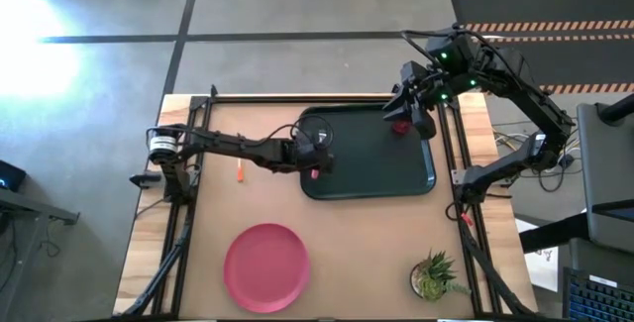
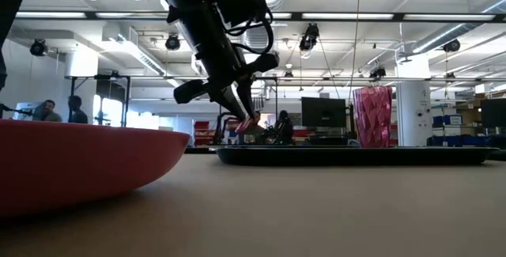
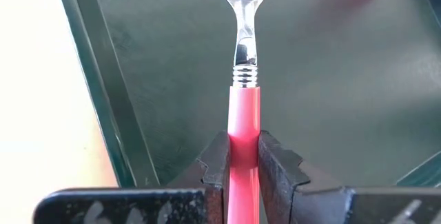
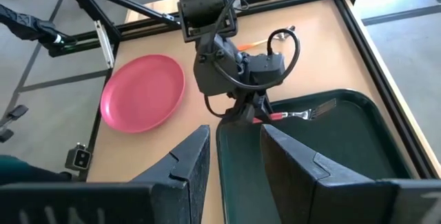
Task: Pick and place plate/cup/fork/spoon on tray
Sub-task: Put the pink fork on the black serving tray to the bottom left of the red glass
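A: What's the biggest thing on the surface (image 1: pixel 347 253)?
B: The tray (image 1: pixel 376 168), dark green, lying at the far middle between the two arms. Next in size is the pink-red plate (image 1: pixel 265 267), flat on the bare wood at the near side, well apart from the tray.

A: And the cup?
B: The dark-red cup (image 1: pixel 400 126) stands upright on the tray's far right part, just beside the right claw (image 1: pixel 414 116), whose fingers are spread and grasp nothing.

A: The left arm?
B: It reaches in from the left edge. The left claw (image 1: pixel 315 166) is clenched on the pink-red handle of the fork (image 4: pixel 298 115), with the tines pointing in over the tray, raised off the tray floor.

A: The spoon?
B: The orange-handled spoon (image 1: pixel 240 171) lies on the wood left of the tray, near the left arm.

A: Anything else?
B: A small potted plant (image 1: pixel 433 276) at the near right corner.
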Robot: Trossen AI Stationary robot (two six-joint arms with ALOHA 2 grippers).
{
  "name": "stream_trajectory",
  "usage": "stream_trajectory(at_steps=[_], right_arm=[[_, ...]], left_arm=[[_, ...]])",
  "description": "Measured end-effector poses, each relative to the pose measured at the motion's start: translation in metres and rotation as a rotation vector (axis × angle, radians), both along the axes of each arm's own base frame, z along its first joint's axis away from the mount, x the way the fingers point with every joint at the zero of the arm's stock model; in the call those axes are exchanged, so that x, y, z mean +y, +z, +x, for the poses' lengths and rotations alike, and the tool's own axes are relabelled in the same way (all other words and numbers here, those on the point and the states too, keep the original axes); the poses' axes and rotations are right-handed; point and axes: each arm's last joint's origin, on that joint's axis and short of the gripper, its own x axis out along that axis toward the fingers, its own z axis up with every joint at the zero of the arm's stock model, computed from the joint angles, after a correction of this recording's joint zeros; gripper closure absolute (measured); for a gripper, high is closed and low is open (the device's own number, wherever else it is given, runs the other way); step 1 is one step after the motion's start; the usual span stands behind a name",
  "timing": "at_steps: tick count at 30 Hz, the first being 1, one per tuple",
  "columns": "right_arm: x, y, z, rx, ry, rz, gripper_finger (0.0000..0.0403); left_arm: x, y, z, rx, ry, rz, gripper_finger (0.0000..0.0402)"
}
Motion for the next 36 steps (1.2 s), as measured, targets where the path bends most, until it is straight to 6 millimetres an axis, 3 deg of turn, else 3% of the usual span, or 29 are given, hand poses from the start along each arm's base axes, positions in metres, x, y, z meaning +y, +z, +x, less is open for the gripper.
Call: stream_trajectory(at_steps=[11,17,20,30,36], right_arm=[[0.0,0.0,0.0,-0.001,0.003,-0.001,0.0284],[0.0,0.0,0.0,-0.001,0.003,-0.002,0.0284],[0.0,0.0,0.0,-0.001,0.003,-0.002,0.0284],[0.002,0.0,-0.004,0.008,0.002,0.002,0.0284],[0.002,0.001,-0.004,0.008,0.001,0.004,0.0284]], left_arm=[[0.0,0.0,0.002,-0.021,-0.033,0.001,0.0366],[-0.002,-0.001,0.008,-0.049,-0.111,-0.019,0.0266],[-0.002,-0.001,0.008,-0.051,-0.109,-0.02,0.024],[-0.001,0.0,0.007,-0.053,-0.109,-0.02,0.023],[0.0,0.01,0.016,-0.179,-0.143,0.002,0.0229]])
